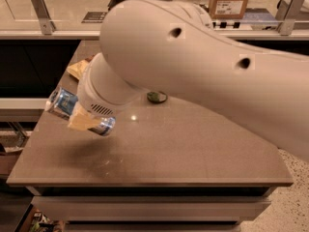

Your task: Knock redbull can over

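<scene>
The redbull can (62,102), blue and silver, lies on its side between my gripper's tan fingers (82,121) over the table's left edge. It hangs a little above the grey-brown tabletop (159,149), with its shadow below it. My gripper (73,106) is shut on the can. The big white arm (193,66) crosses from the right and hides most of the back of the table and part of the can.
A small dark green round object (157,97) sits mid-table just under the arm. A counter with a cardboard box (231,0) and metal rail posts (41,11) runs behind the table. Floor shows past the table's right edge.
</scene>
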{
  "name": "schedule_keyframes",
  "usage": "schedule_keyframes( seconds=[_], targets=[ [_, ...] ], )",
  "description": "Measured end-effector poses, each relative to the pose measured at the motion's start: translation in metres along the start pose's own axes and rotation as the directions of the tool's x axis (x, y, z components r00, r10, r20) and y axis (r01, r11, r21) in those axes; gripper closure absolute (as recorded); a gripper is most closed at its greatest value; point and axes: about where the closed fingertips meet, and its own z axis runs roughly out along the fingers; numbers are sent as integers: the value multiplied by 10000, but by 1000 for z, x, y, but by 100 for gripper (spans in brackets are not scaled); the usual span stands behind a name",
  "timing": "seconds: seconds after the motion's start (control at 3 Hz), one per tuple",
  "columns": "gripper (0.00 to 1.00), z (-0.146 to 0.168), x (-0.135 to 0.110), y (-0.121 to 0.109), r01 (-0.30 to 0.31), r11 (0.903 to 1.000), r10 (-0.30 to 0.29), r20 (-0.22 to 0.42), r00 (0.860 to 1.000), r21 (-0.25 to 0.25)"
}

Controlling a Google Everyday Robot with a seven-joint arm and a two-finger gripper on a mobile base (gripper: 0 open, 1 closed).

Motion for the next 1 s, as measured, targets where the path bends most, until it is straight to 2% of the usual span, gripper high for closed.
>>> schedule_keyframes(
  seconds=[0.33,0.67,1.0],
  targets=[
    [100,7,10,-1,-294,9995,282,-1182,9926,-84],
    [100,18,25,-1,-1761,9842,1687,-2007,9650,-194],
    [100,28,37,2,-2952,9550,2802,-2391,9297,-287]
  ],
)
